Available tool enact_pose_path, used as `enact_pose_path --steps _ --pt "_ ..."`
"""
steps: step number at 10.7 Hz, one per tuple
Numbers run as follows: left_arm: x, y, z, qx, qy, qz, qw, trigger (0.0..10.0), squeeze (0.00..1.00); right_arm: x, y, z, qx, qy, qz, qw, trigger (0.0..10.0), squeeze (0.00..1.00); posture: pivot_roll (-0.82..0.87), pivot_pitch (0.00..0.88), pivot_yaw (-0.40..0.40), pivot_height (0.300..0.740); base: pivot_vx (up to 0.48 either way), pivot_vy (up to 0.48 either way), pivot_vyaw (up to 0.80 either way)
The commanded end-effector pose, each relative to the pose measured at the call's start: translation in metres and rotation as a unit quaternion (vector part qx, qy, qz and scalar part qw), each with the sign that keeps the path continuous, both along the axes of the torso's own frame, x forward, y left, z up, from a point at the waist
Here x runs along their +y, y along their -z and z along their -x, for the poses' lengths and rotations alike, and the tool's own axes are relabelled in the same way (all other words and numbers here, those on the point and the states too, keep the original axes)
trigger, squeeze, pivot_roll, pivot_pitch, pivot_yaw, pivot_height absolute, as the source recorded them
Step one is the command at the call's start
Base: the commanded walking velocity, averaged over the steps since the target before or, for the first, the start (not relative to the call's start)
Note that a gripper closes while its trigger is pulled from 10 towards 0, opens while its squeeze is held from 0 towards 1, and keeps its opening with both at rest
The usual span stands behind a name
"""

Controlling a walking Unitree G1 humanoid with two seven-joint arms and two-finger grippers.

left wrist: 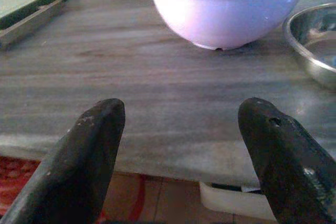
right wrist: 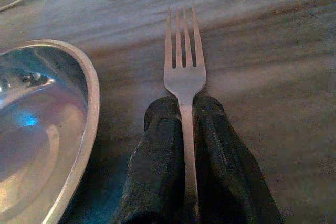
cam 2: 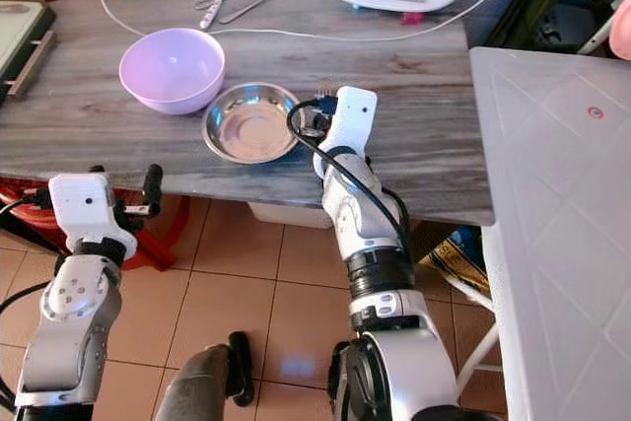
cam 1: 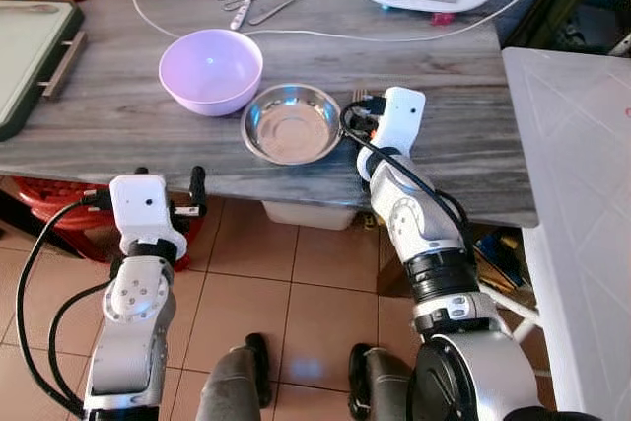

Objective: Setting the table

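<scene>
Silver fork (right wrist: 184, 72) (tines forward) pinched in right pincer (right wrist: 184, 109), beside steel bowl (right wrist: 42, 129).

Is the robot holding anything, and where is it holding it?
Yes. The right pincer pinches a fork by its handle, just below the prongs. The left pincer is open and holds nothing.

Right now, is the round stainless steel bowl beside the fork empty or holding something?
Empty. The round stainless steel bowl shows only its bare shiny base, seen also from the right wrist, where the right gripper pinches the silver fork.

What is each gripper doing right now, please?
Left gripper: open, holding nothing, at the table edge.
Right gripper: shut on the fork, beside the steel bowl.
</scene>
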State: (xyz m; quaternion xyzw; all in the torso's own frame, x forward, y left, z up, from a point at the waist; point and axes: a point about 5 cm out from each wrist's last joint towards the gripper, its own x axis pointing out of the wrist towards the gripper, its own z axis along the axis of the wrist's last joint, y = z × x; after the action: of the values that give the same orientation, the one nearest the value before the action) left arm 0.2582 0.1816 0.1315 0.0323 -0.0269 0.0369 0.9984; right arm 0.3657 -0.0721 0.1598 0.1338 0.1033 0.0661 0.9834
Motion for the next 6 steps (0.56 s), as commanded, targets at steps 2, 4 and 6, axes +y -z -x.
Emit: enact_pose_path --steps 2,4,6 --pt "-0.0006 0.0021 0.0011 0.006 0.001 0.004 1.000 10.0 0.00 0.0033 0.0214 0.0056 0.058 -0.019 0.000 0.998 10.0 1.00 -0.02 0.254 -0.005 0.740 0.000 0.000 0.00" --pt "-0.0005 0.0026 0.0013 0.007 0.000 0.005 1.000 10.0 0.00 0.0021 0.0217 0.0071 0.060 -0.021 0.003 0.998 10.0 1.00 -0.02 0.253 -0.007 0.740 0.000 0.000 0.00" --pt "-0.0004 0.0027 0.0014 0.007 0.000 0.006 1.000 10.0 0.00 0.0016 0.0181 0.0092 0.058 -0.019 0.000 0.998 10.0 1.00 -0.02 0.253 -0.006 0.740 0.000 0.000 0.00"
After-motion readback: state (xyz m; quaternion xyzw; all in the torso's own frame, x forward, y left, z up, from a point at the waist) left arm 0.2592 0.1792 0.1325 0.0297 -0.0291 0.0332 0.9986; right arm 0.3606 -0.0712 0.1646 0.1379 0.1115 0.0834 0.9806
